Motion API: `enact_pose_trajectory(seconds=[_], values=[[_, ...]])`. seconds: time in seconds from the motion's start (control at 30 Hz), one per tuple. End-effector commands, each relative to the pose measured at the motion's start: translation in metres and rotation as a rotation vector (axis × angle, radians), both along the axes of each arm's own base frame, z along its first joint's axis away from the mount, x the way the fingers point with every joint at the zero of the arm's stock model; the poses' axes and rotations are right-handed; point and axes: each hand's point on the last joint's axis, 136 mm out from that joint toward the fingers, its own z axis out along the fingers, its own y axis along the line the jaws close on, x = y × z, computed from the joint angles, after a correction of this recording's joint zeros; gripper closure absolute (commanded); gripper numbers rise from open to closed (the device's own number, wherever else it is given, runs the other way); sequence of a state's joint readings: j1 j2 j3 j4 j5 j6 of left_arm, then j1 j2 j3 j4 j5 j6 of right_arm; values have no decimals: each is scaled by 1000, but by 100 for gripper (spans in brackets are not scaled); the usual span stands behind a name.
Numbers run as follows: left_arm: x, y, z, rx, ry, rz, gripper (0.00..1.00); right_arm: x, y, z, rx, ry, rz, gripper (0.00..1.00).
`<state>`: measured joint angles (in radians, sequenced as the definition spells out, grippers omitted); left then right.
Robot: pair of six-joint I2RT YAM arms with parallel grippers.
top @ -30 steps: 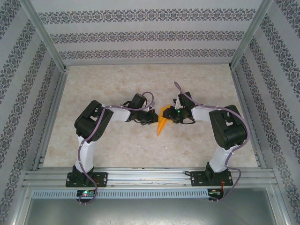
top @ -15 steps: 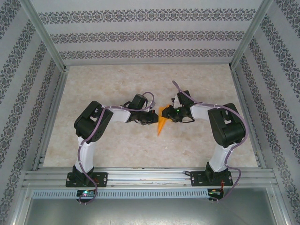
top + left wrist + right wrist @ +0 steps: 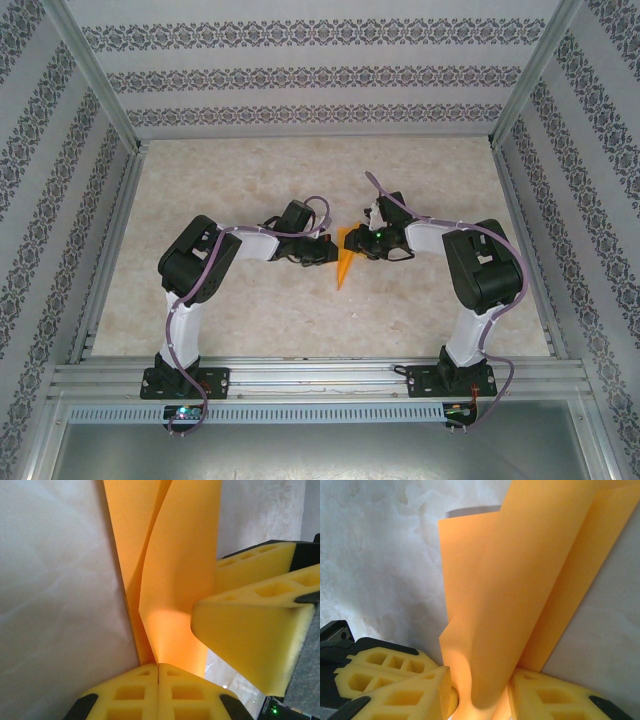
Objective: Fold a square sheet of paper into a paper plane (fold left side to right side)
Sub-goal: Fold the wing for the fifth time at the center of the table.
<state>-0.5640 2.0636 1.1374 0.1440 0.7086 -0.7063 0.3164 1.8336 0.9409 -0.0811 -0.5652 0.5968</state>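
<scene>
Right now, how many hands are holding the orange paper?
1. The left hand pinches the orange paper from the left, fingers pressed together; the right hand is part open at the paper's right, not gripping it. Both meet mid-table.

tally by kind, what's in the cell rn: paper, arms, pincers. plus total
orange paper: 1
arms: 2 (left arm, right arm)
pincers: 2 (left pincer, right pincer)
total: 5
</scene>
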Motion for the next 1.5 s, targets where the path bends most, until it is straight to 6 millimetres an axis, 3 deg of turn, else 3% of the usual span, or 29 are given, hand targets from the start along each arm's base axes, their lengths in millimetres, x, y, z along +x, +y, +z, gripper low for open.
enact_pose_trajectory(seconds=[0.0, 0.77, 0.97, 1.13, 1.47], values=[[4, 4, -15, 79, -22, 10, 100, -2, -7, -1, -21, -11, -14, 63], [2, 6, -23, 103, -6, 11, 100, 1, -9, 16, 17, -39, -37, 66], [2, 7, -23, 105, -4, 12, 100, -4, -19, 12, -21, -23, -55, 66], [2, 7, -24, 108, -4, 14, 100, -4, -23, 28, -1, -55, -58, 66], [2, 9, -26, 121, 5, 21, 100, 12, -3, 41, 58, -81, -16, 82]])
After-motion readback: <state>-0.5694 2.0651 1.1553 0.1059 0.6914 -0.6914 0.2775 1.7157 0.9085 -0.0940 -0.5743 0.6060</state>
